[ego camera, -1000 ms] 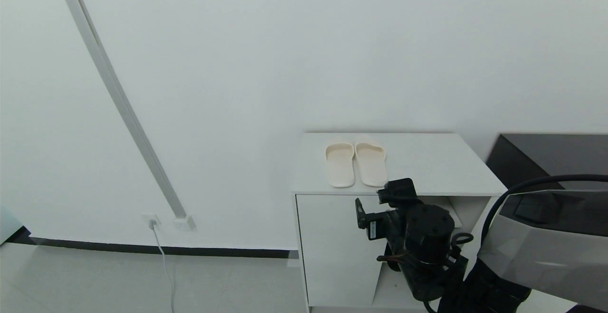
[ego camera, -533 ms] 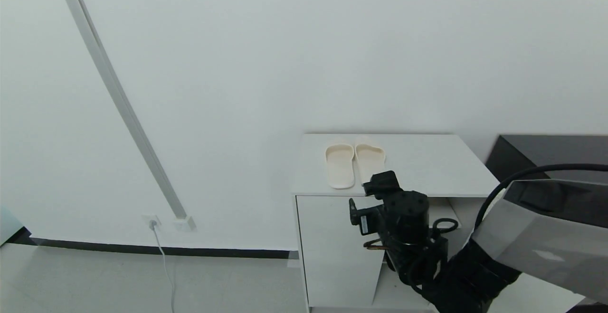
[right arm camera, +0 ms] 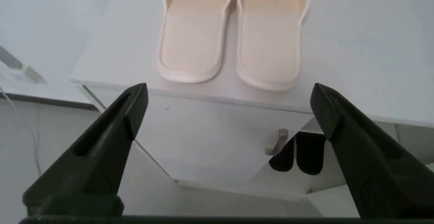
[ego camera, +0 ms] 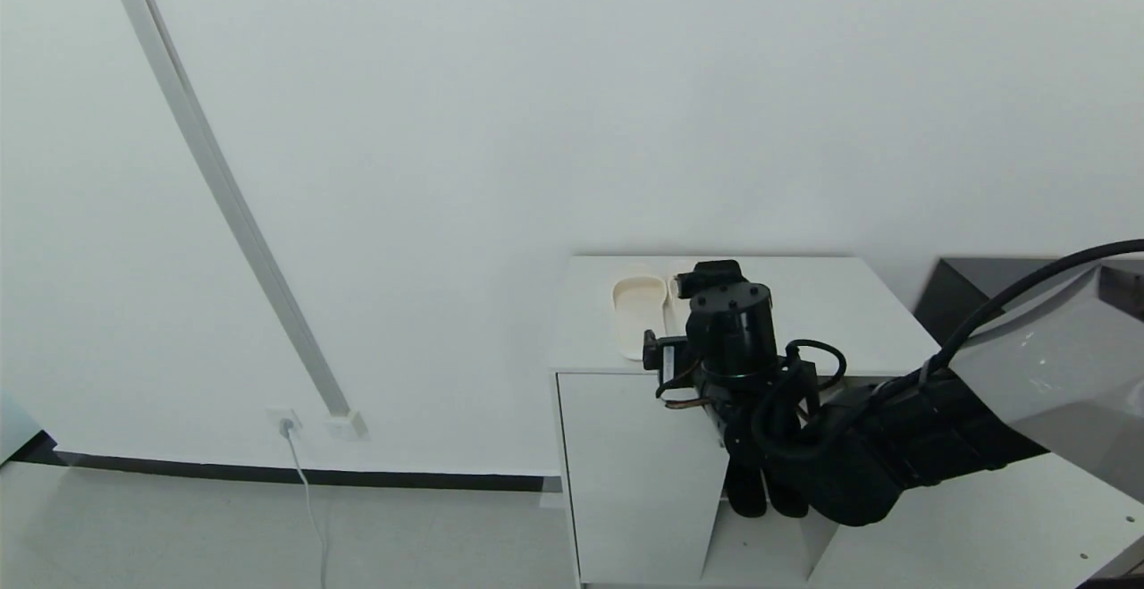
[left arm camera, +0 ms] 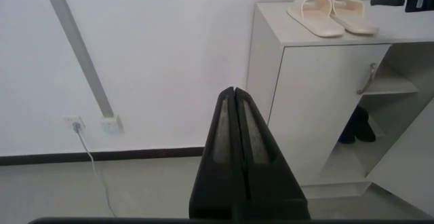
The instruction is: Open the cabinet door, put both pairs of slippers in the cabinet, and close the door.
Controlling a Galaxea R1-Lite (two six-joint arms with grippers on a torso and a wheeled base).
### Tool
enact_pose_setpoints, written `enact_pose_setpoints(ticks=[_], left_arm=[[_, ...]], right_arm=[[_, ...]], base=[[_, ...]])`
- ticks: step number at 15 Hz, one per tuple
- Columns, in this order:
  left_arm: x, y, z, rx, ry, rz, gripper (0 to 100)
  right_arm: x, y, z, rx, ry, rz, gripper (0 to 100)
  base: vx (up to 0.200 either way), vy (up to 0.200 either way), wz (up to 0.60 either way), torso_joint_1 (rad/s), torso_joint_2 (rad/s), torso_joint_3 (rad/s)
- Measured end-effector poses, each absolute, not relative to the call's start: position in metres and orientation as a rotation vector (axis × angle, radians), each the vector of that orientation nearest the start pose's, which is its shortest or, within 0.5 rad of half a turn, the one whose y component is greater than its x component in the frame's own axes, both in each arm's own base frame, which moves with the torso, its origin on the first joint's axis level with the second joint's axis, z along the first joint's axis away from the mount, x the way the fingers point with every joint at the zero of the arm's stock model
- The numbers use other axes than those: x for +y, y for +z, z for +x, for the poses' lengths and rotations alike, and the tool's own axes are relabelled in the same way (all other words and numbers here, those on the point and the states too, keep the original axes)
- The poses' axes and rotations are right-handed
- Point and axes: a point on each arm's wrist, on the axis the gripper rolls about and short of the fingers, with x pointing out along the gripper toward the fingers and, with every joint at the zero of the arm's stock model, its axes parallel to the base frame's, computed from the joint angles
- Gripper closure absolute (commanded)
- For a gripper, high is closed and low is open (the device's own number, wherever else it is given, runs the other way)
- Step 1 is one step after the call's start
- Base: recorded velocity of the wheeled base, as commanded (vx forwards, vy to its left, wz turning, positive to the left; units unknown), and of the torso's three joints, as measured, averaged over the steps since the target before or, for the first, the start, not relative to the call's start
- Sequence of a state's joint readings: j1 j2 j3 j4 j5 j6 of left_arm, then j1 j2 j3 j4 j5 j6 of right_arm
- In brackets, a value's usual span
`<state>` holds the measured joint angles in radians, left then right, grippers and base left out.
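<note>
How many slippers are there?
4. Two cream slippers lie side by side on the cabinet top; two dark slippers sit inside, under the shelf. More could hide behind the closed door.

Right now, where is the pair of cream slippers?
In the head view, the cream slippers lie side by side on top of the white cabinet, toward its left side, close by the open right gripper.

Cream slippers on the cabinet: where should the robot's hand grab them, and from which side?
Probably from above, squeezing the cream slippers together by their outer long edges, near the ends facing the cabinet front. They lie flat and close side by side, and the open right hand spans both.
</note>
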<state>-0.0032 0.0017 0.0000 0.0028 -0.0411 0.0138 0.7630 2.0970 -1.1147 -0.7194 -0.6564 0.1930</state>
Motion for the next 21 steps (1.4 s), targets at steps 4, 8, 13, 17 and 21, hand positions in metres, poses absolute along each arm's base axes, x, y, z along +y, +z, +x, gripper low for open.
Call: enact_pose_setpoints(ticks=[4,8,13,17,21], left_arm=[[-0.001,0.075,-0.023,0.005,-0.044,0.011,100],[-0.001,0.075,-0.023,0.005,-0.043,0.009,100],[-0.001,0.075,-0.023,0.005,-0.045,0.009,100],[-0.001,0.075,-0.023,0.005,-0.049,0.009,100],[-0.001,0.075,-0.023,0.005,-0.050,0.009,100]], right_arm=[[0.270,0.132,0.302,0.196,0.079,0.030,0],[0.272,0.122,0.303,0.200,0.087,0.029,0],[0.279,0.098,0.303,0.223,0.134,0.019,0],[0.280,0.078,0.312,0.226,0.147,0.021,0],[0.280,0.064,0.331,0.229,0.118,0.022,0]], base=[[0.200,0.000,0.00,0.008,0.00,0.001],[0.200,0.000,0.00,0.002,0.00,0.001],[0.000,0.000,0.00,0.000,0.00,0.000],[0.000,0.000,0.00,0.000,0.00,0.000],[0.000,0.000,0.00,0.000,0.00,0.000]])
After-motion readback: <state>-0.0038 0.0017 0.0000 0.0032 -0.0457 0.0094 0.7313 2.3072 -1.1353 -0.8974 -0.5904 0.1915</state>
